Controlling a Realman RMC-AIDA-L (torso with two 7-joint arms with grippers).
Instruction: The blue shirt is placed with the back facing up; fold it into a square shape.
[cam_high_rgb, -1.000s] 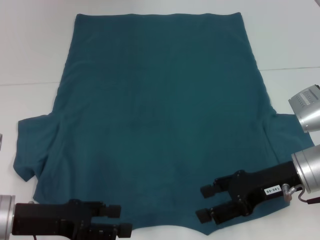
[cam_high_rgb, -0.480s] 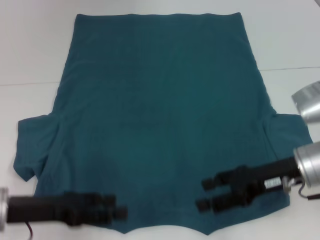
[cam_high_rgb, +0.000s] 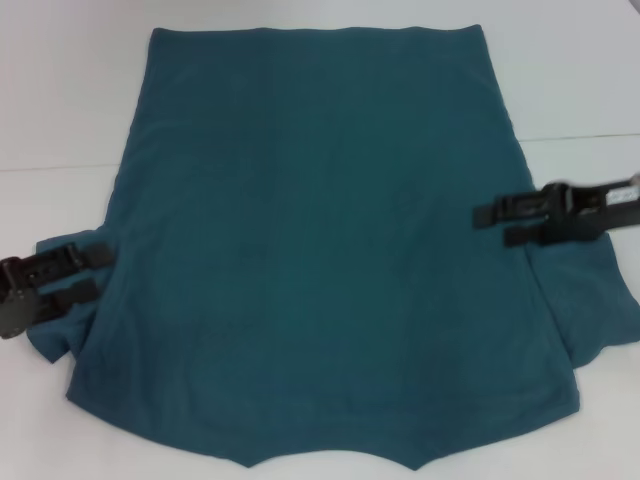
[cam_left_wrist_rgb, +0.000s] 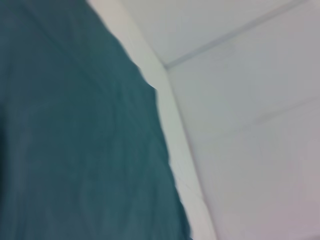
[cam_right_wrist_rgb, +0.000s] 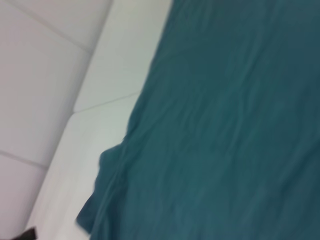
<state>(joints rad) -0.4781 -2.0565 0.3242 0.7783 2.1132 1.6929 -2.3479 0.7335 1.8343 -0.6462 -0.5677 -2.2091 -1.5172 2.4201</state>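
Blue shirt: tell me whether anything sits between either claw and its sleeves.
Nothing visible does. The left claw is over the blue shirt at its left sleeve, the right claw at the right sleeve seam; no other object lies on the cloth.

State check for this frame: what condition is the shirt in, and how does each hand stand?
blue shirt: spread flat on the white table, unfolded, both sleeves out to the sides.
left hand: open, over the shirt's left sleeve.
right hand: open, over the shirt's right edge near the sleeve.
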